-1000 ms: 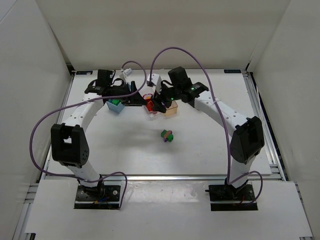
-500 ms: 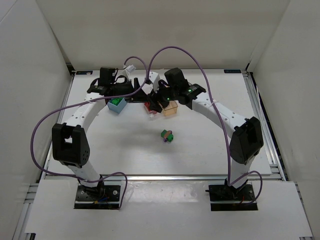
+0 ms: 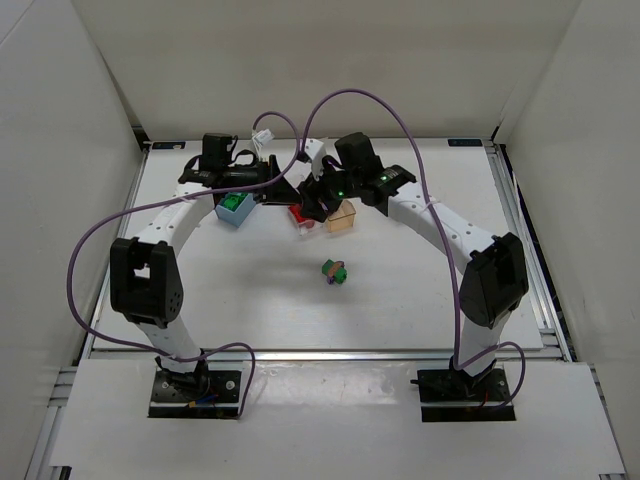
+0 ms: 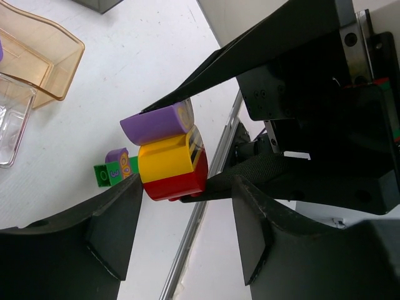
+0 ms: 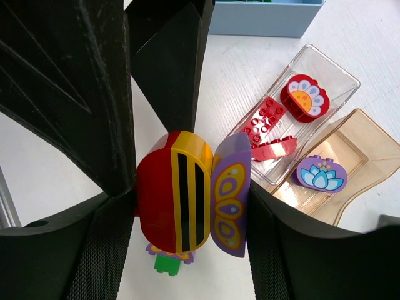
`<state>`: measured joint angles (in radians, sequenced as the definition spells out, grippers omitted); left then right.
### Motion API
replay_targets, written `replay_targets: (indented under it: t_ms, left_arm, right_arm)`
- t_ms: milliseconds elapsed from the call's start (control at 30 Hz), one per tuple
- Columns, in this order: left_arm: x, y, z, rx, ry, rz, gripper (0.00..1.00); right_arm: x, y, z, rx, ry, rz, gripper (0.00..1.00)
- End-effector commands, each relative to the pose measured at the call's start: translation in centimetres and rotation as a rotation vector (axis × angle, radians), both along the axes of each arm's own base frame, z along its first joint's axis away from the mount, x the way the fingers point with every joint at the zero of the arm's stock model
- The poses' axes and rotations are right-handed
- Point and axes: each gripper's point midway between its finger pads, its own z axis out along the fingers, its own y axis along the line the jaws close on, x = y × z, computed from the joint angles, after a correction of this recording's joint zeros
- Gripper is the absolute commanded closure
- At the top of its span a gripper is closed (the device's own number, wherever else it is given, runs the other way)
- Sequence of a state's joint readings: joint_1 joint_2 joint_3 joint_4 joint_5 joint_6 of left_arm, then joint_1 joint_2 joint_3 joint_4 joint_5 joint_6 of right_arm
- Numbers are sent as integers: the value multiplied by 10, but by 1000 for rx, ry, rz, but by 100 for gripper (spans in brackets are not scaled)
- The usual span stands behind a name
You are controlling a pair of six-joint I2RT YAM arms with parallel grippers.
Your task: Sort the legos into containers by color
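Note:
My right gripper (image 5: 190, 209) (image 3: 313, 205) is shut on a stack of three legos (image 5: 190, 194): red, black-striped yellow and butterfly-printed purple. It hangs above the containers. My left gripper (image 4: 187, 194) (image 3: 288, 193) is open, its fingertips on either side of the red end of the stack (image 4: 165, 153). The clear bin (image 5: 340, 78) (image 3: 300, 222) holds red bricks (image 5: 265, 119). A purple flower brick (image 5: 320, 174) lies in the peach bin (image 5: 369, 153) (image 3: 343, 218). The light blue bin (image 3: 232, 217) holds a green brick. A green, purple and orange cluster (image 3: 335, 271) (image 4: 112, 172) lies on the table.
The three bins stand in a row at the back middle of the white table (image 3: 400, 300). White walls close in the sides and back. A metal rail (image 4: 206, 187) runs along the table's edge. Purple cables loop over both arms.
My left gripper has moved a little to the right, closer to the right gripper and the stack. The right gripper has kept its hold and barely shifted.

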<state>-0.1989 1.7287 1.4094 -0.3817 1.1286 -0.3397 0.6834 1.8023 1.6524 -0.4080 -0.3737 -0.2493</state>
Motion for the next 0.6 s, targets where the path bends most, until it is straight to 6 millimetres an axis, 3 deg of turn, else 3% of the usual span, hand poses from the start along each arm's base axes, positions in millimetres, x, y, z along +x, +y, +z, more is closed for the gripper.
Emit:
replay_targets:
  t_ms: [0, 433, 567]
  left_arm:
    - [-26, -12, 26, -75, -14, -127, 32]
    - [-22, -12, 17, -65, -1, -120, 47]
    - [-23, -11, 15, -66, 5, -121, 59]
  right_arm:
    - [27, 12, 51, 132, -135, -46, 100]
    - [24, 14, 64, 161, -144, -51, 100]
    - [22, 16, 66, 171, -142, -46, 100]
